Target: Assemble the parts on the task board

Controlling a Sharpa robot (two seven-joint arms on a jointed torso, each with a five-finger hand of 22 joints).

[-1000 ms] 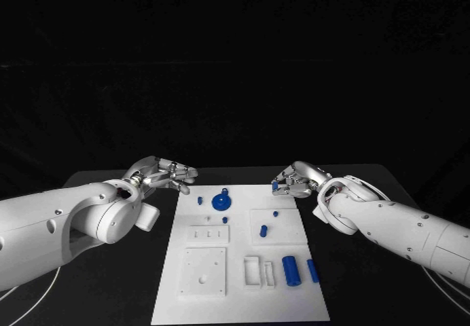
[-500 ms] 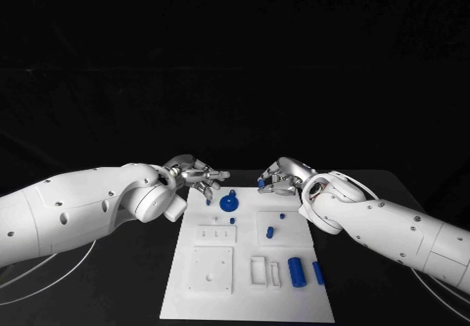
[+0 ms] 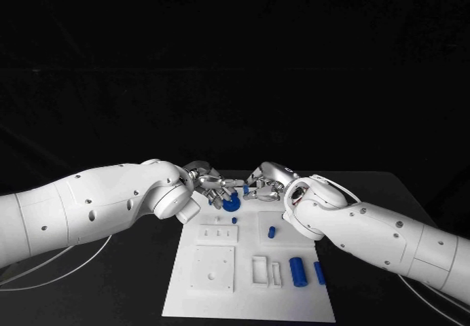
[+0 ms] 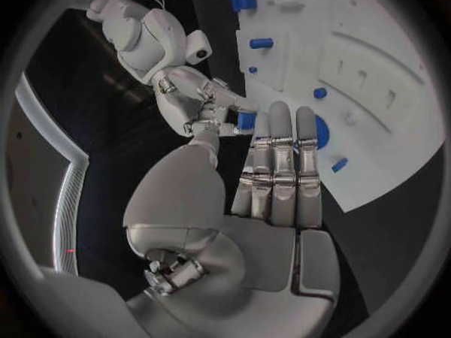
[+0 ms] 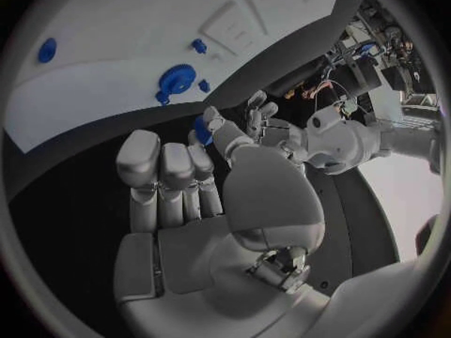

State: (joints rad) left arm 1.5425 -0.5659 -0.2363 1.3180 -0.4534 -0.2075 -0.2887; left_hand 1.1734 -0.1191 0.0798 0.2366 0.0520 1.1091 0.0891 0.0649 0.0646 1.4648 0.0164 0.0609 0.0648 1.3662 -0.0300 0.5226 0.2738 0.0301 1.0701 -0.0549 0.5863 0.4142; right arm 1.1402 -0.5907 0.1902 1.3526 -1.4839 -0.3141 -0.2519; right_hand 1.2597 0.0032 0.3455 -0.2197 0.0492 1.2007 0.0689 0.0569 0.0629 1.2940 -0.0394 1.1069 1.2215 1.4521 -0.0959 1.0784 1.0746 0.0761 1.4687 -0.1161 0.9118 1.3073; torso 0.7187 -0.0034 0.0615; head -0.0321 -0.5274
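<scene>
Here the right hand [image 3: 266,185] fingers pinch a small blue peg [image 3: 245,190] upright; left hand [image 3: 208,182] fingers released.

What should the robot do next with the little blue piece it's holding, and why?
Probably ease the right robot hand down a little toward the task board. It pinches a small blue part above the board's far end, beside the round blue part, and the left robot hand hovers close by, holding nothing.
</scene>
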